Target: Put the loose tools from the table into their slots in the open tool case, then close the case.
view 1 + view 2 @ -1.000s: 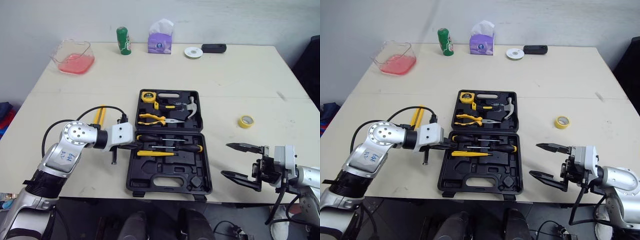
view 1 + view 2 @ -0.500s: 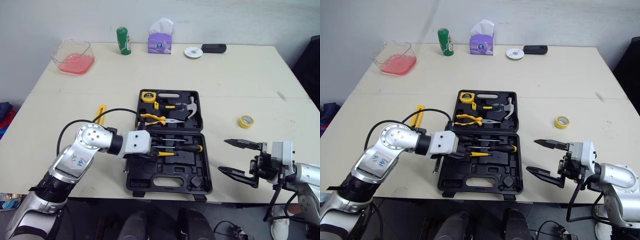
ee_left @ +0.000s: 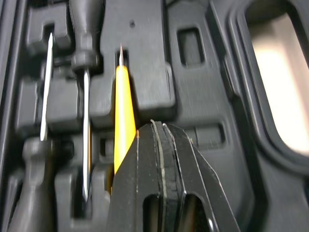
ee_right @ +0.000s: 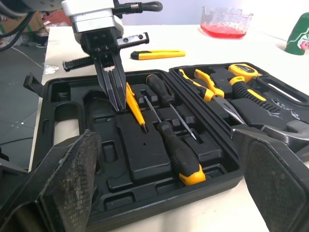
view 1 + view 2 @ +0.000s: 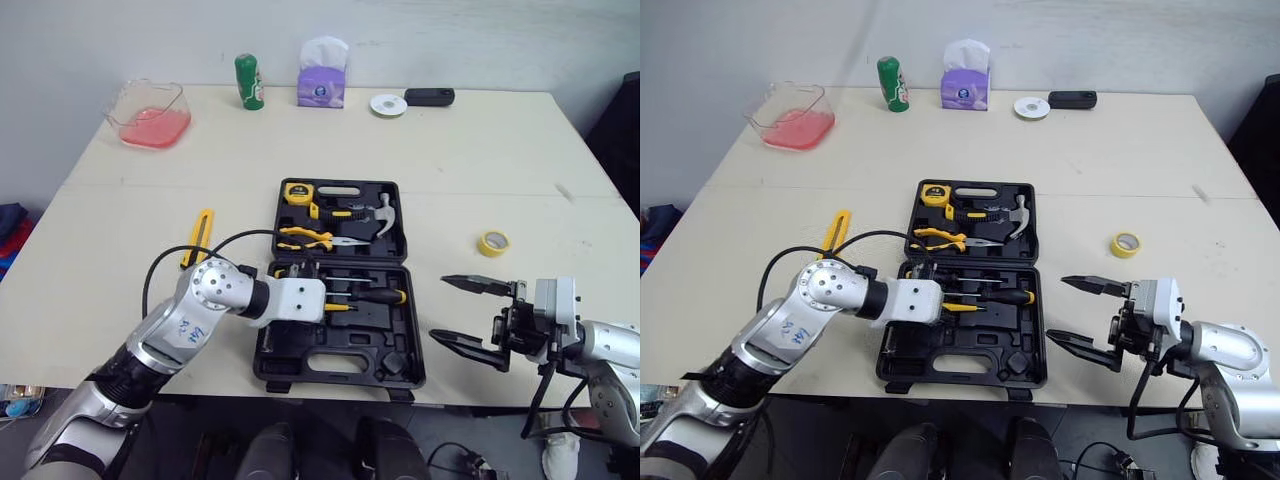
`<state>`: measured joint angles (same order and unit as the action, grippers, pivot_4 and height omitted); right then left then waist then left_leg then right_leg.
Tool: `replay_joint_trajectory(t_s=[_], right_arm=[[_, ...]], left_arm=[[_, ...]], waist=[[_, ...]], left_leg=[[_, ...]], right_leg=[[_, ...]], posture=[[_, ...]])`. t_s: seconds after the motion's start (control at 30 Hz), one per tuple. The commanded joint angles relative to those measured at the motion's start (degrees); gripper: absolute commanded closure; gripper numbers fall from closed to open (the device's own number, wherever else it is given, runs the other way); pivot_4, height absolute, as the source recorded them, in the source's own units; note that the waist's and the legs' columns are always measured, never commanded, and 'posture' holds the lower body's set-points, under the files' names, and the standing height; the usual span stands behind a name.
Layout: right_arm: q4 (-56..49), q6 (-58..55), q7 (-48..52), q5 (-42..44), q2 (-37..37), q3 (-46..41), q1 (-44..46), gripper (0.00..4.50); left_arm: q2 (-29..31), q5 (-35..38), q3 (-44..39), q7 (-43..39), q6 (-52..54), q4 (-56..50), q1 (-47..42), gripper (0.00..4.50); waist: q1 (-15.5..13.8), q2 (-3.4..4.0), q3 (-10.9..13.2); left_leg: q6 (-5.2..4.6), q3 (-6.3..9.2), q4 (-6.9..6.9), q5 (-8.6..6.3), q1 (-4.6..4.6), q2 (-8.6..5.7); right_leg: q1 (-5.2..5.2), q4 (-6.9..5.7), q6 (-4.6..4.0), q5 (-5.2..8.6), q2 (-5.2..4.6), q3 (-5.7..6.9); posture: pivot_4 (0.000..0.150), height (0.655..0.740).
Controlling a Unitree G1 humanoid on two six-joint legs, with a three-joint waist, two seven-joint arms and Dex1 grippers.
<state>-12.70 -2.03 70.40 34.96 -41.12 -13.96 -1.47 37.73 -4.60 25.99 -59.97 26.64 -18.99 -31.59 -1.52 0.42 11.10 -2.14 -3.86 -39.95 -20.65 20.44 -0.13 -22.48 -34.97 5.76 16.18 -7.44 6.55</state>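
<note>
The step in hand looks to be seating the yellow screwdriver (image 3: 124,111) in its groove. The left gripper (image 4: 118,104) is clenched, its two fingers pressed flat together with nothing between them, and it points down into the near half of the tool case (image 5: 400,350), its tips right beside the yellow shaft. To do this well, the clenched tips should bear straight down on the shaft, not across it, so that it snaps into the clips without rolling toward the black-handled screwdrivers (image 4: 179,154) lying just beside it. After that a straight lift clear would avoid dragging it out again. The right gripper (image 5: 440,308) is released, its jaws wide apart and holding nothing; it hangs over the worktop (image 5: 480,160) just off the case's right side and should keep out of the way. A yellow utility knife (image 5: 198,238) lies loose on the worktop left of the case, so stowing is likely not finished and the lid stays open for now. The screwdriver is slim, with a bright yellow body tapering to a fine metal tip, and it lies lengthwise in the moulded black tray. Whether it is fully home I cannot tell.
</note>
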Motion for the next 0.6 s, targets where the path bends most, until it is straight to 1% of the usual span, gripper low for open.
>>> replay_joint_trajectory(t_s=[0.03,0.23,0.33,0.4,0.5,0.6], right_arm=[[-2.69,-0.41,-0.88,0.66,0.00,-0.47,-0.02,0.00],[-3.23,-0.74,-1.34,0.76,0.13,-0.28,-0.10,0.00],[-3.12,-0.58,-1.22,0.73,0.26,-0.12,-0.12,0.00],[-3.12,-0.48,-1.12,0.74,0.29,-0.08,-0.17,0.00],[-2.86,-0.26,-0.72,0.71,0.18,-0.19,-0.39,0.00],[-2.42,-0.01,-0.27,0.52,0.01,-0.28,-0.57,0.00]], left_arm=[[1.09,-2.29,-0.17,0.60,0.37,0.43,-1.39,4.46],[2.65,-2.30,-2.10,0.51,-0.45,1.92,-2.69,4.46],[1.86,-0.80,-2.78,0.62,0.35,2.39,-2.64,4.46],[0.97,1.19,-4.13,0.38,0.52,2.27,-2.59,4.46],[0.95,6.60,-6.86,-2.76,0.99,0.87,-2.22,4.46],[2.20,10.79,-9.42,-5.47,1.22,0.47,-1.36,4.46]], waist=[[0.01,0.00,0.00],[0.06,0.00,0.00],[0.08,0.00,0.00],[0.07,0.00,0.00],[0.06,-0.01,0.00],[0.08,-0.01,0.00]], left_leg=[[0.00,0.00,0.00,0.00,0.00,0.01],[0.00,0.00,0.00,0.00,-0.01,0.02],[0.01,0.00,0.00,0.00,-0.02,0.03],[0.00,0.00,0.00,0.00,-0.01,0.02],[0.00,0.01,0.00,0.00,0.02,0.03],[0.01,0.02,0.00,0.00,0.03,0.02]], right_leg=[[0.00,0.00,0.00,0.00,0.00,0.00],[0.00,0.00,0.00,0.00,-0.01,0.00],[0.00,-0.01,0.00,0.00,-0.02,0.00],[0.00,0.00,0.00,0.00,-0.02,0.00],[-0.02,0.01,0.00,0.00,-0.04,0.01],[-0.01,0.02,0.00,0.00,-0.05,0.02]], posture=[[0.150,0.7400],[0.150,0.7400],[0.150,0.7400],[0.150,0.7400],[0.150,0.7400],[0.150,0.7400]])
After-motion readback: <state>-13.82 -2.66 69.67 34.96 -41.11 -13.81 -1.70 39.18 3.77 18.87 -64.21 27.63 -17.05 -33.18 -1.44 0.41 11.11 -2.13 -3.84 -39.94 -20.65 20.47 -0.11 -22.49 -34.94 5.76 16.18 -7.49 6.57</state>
